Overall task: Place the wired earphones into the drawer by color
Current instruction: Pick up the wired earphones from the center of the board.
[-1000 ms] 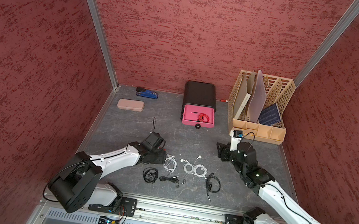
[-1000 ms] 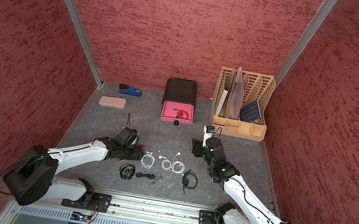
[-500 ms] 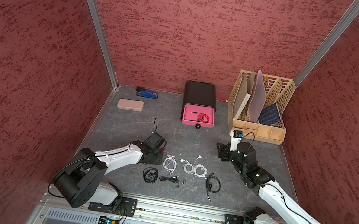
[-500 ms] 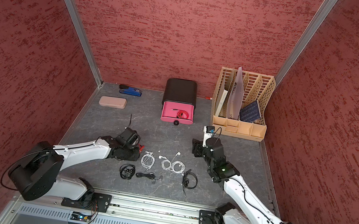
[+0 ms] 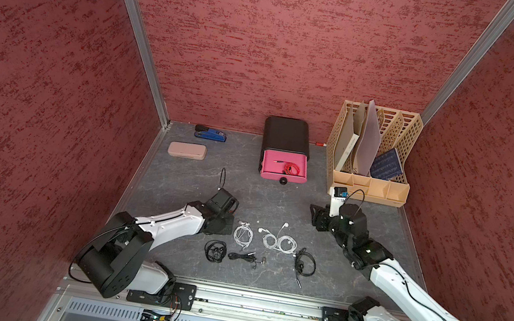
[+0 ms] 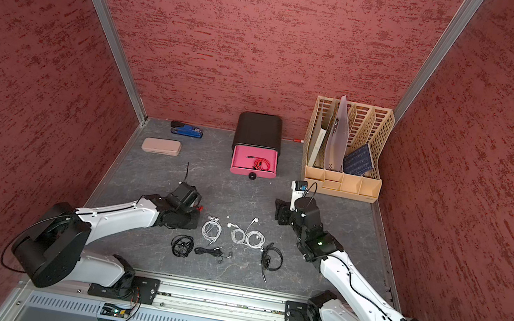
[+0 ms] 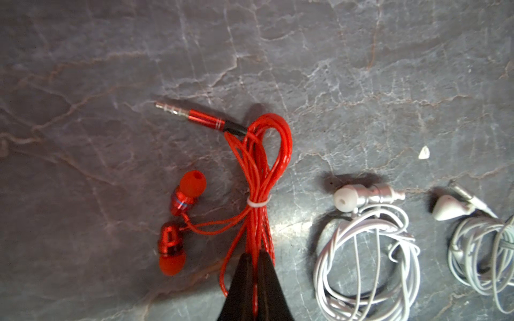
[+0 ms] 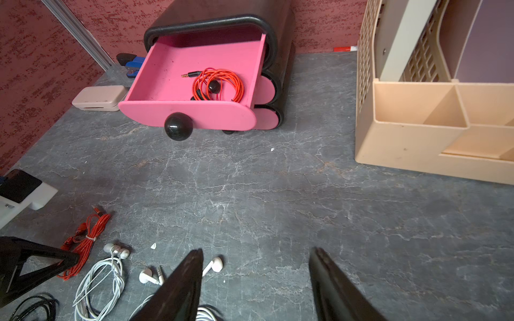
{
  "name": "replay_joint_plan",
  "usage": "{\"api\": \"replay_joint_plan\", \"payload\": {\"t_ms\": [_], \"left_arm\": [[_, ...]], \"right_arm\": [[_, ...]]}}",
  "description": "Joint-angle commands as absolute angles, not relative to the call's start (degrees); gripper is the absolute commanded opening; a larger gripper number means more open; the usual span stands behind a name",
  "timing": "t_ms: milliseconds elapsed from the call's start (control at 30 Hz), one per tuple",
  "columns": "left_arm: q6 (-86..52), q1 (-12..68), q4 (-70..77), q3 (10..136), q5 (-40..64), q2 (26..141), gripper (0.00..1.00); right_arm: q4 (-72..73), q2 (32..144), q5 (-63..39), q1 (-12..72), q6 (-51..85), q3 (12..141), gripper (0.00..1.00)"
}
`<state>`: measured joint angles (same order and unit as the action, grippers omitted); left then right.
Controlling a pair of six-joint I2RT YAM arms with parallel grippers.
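My left gripper (image 7: 254, 254) is shut on the cable of a red bundle of wired earphones (image 7: 258, 166) that lies on the grey table; the same bundle shows in the right wrist view (image 8: 86, 239). Another red bundle (image 5: 291, 168) lies inside the open pink drawer (image 5: 282, 176). To the right of the left gripper lie white bundles (image 5: 243, 234) (image 5: 279, 241). Black bundles (image 5: 215, 250) (image 5: 245, 257) (image 5: 303, 264) lie nearer the front. My right gripper (image 8: 256, 251) hangs open above bare table, right of the white bundles, with nothing between its fingers.
The drawer belongs to a small black cabinet (image 5: 286, 134) at the back wall. A beige file rack (image 5: 367, 185) stands at the back right, close behind the right arm. A beige case (image 5: 187, 150) and a blue stapler (image 5: 211, 133) lie at the back left.
My left gripper has closed from open onto the red earphones' cable, and its wrist has shifted slightly. The right arm has not moved.
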<state>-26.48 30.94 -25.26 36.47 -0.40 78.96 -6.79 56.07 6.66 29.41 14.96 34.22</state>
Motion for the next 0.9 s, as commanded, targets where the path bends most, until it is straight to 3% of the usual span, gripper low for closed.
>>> {"api": "replay_joint_plan", "payload": {"t_ms": [0,167,867], "left_arm": [[-26.28,31.29,-25.64,37.27,-1.98,78.22,0.04],[-26.24,31.29,-25.84,37.18,-2.97,76.14,0.00],[-10.71,31.55,-27.24,43.39,-2.72,56.80,0.00]], "right_arm": [[-5.32,55.63,6.66,29.18,14.50,33.66,0.65],[-5.19,55.89,6.71,29.18,14.46,33.66,0.65],[-5.54,55.02,7.21,29.18,14.33,33.64,0.65]]}}
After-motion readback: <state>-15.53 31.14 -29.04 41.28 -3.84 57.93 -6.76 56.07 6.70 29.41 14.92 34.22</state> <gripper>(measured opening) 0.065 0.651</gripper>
